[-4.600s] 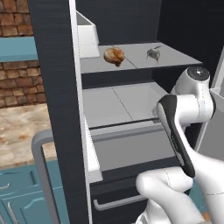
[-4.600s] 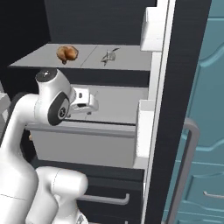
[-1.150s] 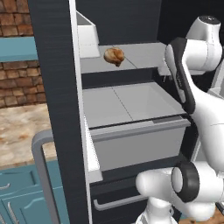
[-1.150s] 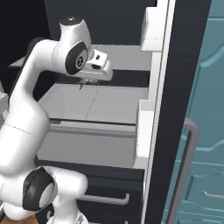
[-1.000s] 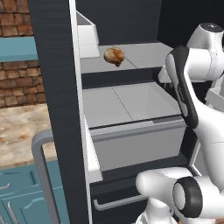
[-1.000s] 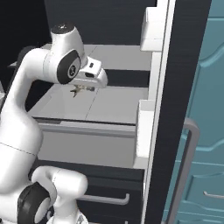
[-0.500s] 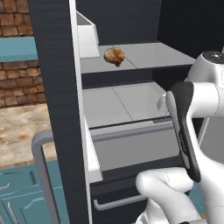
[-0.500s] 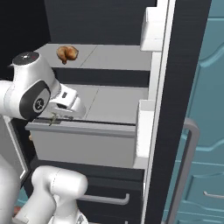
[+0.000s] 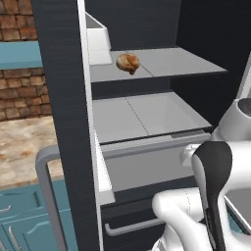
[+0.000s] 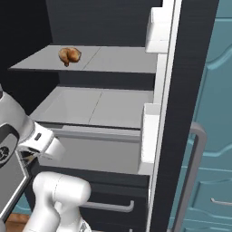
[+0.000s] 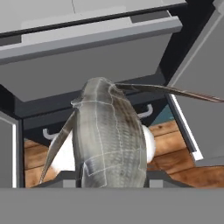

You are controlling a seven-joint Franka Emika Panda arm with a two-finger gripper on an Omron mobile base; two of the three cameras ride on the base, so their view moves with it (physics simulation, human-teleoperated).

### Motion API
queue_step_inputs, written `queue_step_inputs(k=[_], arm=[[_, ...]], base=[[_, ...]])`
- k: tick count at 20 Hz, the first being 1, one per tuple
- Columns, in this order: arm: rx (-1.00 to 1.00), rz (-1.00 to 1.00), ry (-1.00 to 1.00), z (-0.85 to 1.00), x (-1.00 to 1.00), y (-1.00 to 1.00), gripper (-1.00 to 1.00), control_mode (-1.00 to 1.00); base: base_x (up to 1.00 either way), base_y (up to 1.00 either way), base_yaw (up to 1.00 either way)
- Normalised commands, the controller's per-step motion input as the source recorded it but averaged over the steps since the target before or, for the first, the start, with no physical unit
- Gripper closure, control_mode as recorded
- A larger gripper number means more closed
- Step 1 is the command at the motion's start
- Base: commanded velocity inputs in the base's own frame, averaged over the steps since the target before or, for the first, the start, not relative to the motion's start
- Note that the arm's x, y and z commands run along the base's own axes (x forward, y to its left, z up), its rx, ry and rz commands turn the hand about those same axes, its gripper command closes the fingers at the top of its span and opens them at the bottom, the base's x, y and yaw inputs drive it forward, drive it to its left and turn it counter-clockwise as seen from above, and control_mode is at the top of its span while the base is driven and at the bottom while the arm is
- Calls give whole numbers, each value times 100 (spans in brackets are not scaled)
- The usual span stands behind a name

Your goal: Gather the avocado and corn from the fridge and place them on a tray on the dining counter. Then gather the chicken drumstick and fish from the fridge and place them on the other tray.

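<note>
The jaws are closed partway around the fish, which is held below the fridge shelves; it could be dropped if swung fast.

Contents of the open fridge and its surroundings, by count. One chicken drumstick, on the far left of the upper shelf. One fish, seen close in the hand view. Two pale grey shelves, upper and lower. Two drawers, a grey one above a dark one. One grey bar handle at right.
</note>
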Motion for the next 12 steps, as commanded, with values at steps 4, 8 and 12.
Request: queue_step_inputs(k=[4,8,12], arm=[[-2,1,3,-12,-20,9,100,-100],[0,-1,-1,15,1,-8,100,-100],[0,-1,-9,55,-11,-12,100,-100]], base=[[0,0,0],[0,0,0],[0,0,0]])
